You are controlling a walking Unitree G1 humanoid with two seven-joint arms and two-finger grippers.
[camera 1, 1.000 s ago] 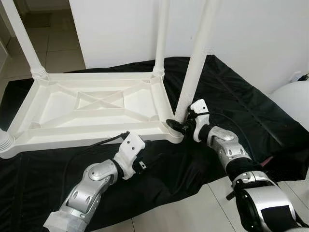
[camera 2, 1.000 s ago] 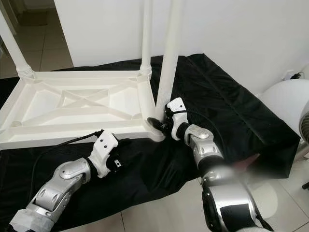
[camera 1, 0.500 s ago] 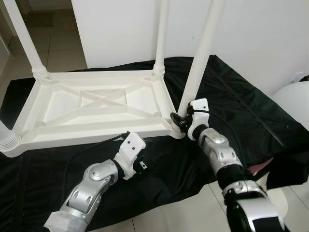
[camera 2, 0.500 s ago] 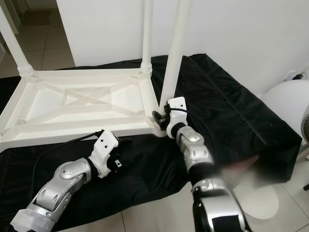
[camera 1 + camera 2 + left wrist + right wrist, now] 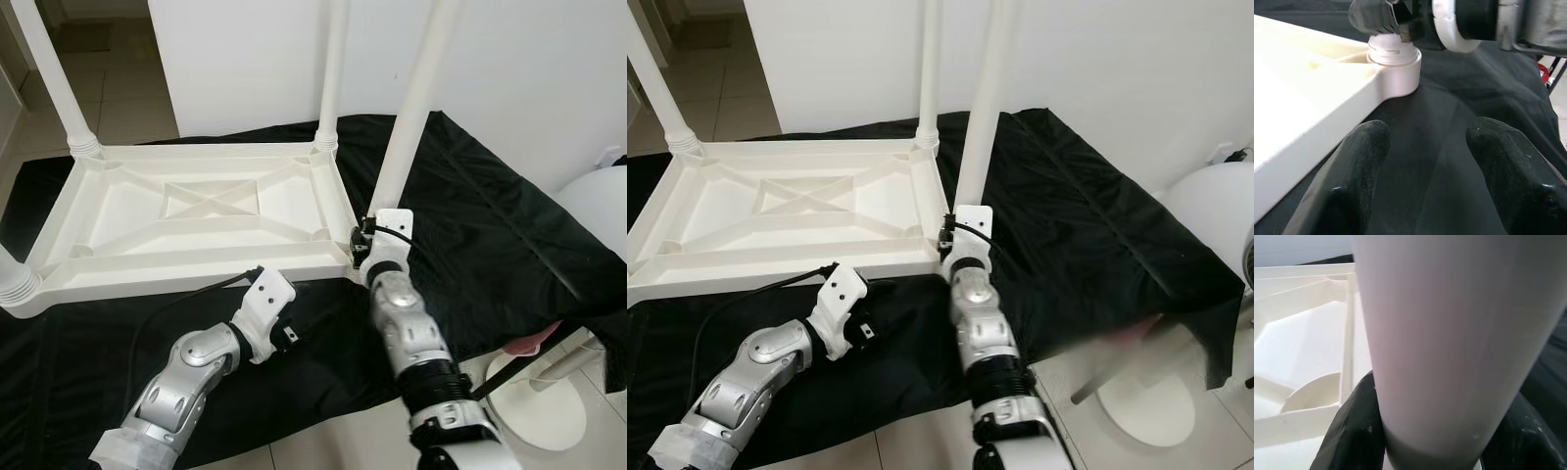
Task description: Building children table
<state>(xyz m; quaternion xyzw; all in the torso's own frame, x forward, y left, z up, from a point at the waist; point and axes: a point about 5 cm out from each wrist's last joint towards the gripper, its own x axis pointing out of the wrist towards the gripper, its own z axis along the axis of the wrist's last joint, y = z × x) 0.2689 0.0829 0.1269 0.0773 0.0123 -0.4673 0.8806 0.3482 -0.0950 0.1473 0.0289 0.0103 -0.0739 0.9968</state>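
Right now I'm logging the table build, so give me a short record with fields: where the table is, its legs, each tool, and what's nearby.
table: white tabletop upside down on a black cloth
legs: four standing up from the corners
near right leg: seated in its corner socket
right tool: shut on that leg's base
left tool: open, over the cloth beside the tabletop's near edge
nearby: white wall behind, tiled floor
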